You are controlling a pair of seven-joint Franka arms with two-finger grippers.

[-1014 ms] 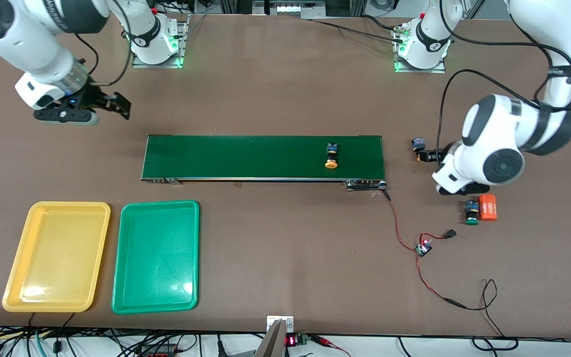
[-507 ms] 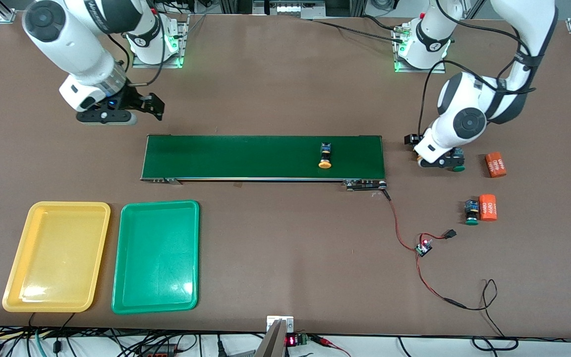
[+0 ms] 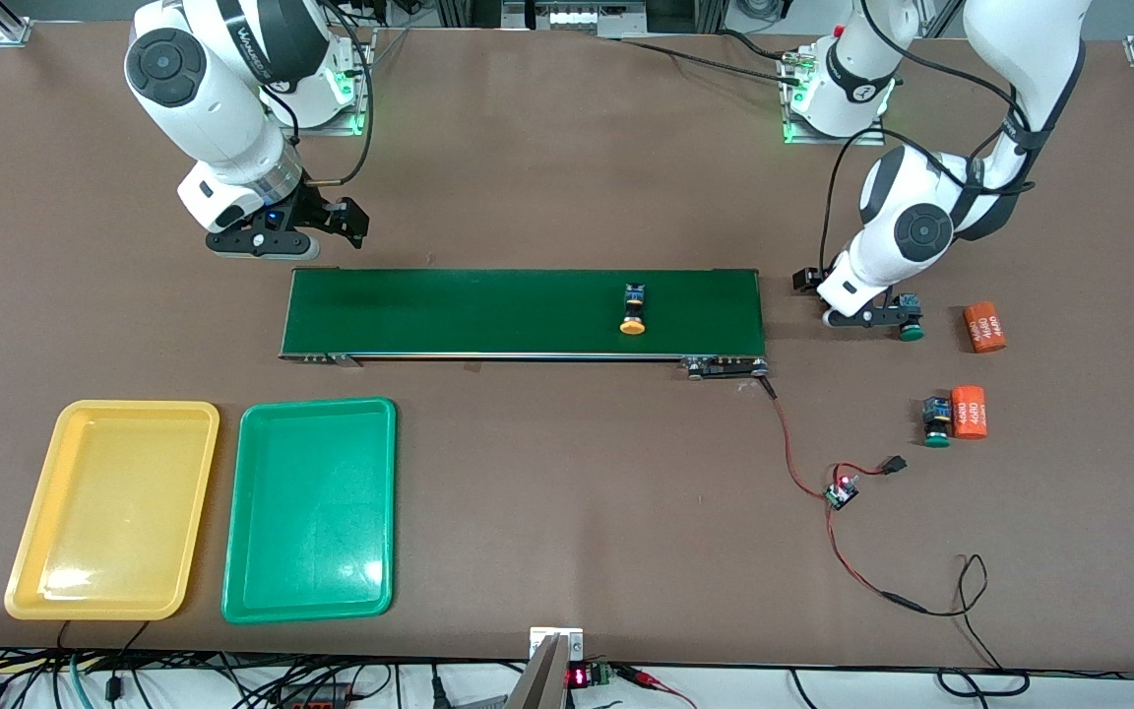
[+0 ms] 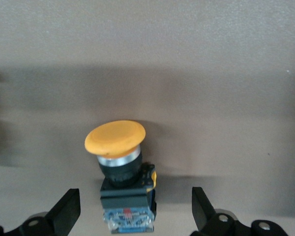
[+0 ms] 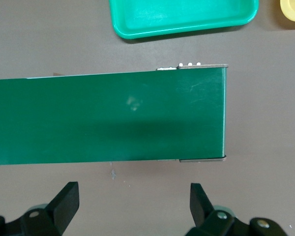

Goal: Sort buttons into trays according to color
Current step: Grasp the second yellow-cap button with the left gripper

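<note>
An orange-capped button (image 3: pixel 633 315) lies on the dark-green conveyor belt (image 3: pixel 488 313). My left gripper (image 3: pixel 862 315) (image 4: pixel 135 216) hangs low over the table off the belt's end. It is open, with a second orange-capped button (image 4: pixel 122 172) lying between its fingers (image 4: pixel 66 211), untouched. A green-capped button (image 3: pixel 911 331) peeks out beside that gripper. Another green-capped button (image 3: pixel 936 423) lies nearer the front camera. My right gripper (image 3: pixel 262 239) (image 5: pixel 132 206) is open and empty over bare table, by the belt's end (image 5: pixel 206 113) on the right arm's side. The yellow tray (image 3: pixel 35 551) and green tray (image 3: pixel 311 591) (image 5: pixel 187 27) are empty.
Two orange cylinders printed 4680 lie toward the left arm's end, one (image 3: pixel 983 327) beside the left gripper and one (image 3: pixel 969 412) touching the nearer green-capped button. A small circuit board (image 3: pixel 840 492) with red and black wires runs from the belt's motor end.
The belt's orange-capped button has travelled toward the right arm's end. My right gripper has swung in to the belt's end. My left arm has drawn back, its gripper settling around the other orange-capped button.
</note>
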